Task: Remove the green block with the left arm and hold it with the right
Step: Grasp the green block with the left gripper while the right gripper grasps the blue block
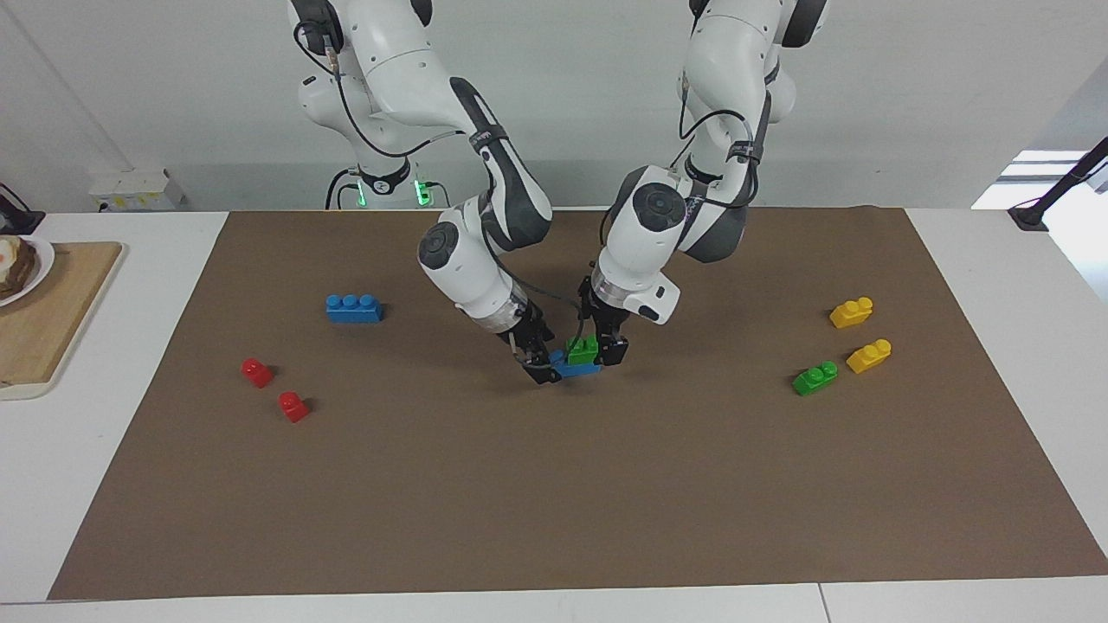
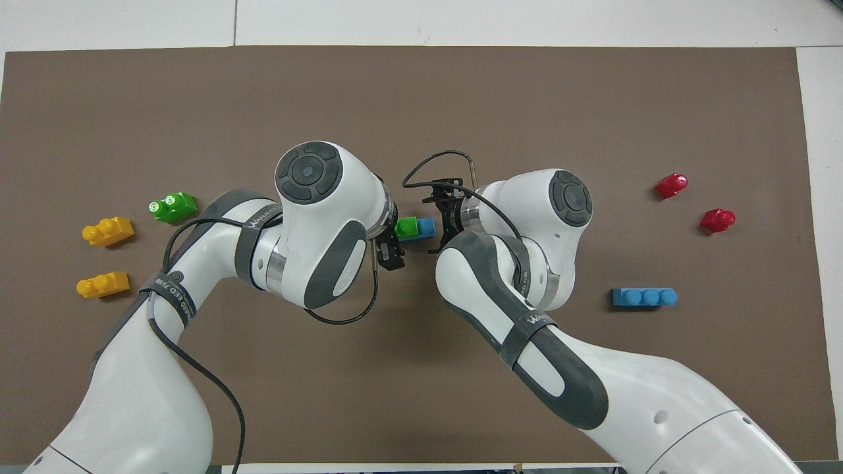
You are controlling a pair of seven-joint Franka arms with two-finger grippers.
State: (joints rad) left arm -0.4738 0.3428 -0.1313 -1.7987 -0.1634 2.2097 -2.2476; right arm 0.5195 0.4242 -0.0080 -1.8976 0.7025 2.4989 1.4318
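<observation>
A green block (image 1: pixel 582 349) sits on top of a blue three-stud brick (image 1: pixel 578 369) at the middle of the brown mat. My left gripper (image 1: pixel 603 348) is tilted down over the stack and open over the green block. My right gripper (image 1: pixel 544 368) is open at the end of the blue brick toward the right arm's end. In the overhead view the green block (image 2: pixel 407 228) and the bare end of the blue brick (image 2: pixel 427 228) show between the left gripper (image 2: pixel 397 238) and the right gripper (image 2: pixel 440 224). A second green block (image 1: pixel 814 379) lies loose toward the left arm's end.
Two yellow bricks (image 1: pixel 851 312) (image 1: pixel 868 356) lie by the loose green block. Another blue three-stud brick (image 1: pixel 353 308) and two red pieces (image 1: pixel 256 372) (image 1: pixel 293 406) lie toward the right arm's end. A wooden board (image 1: pixel 43 320) with a plate stands off the mat there.
</observation>
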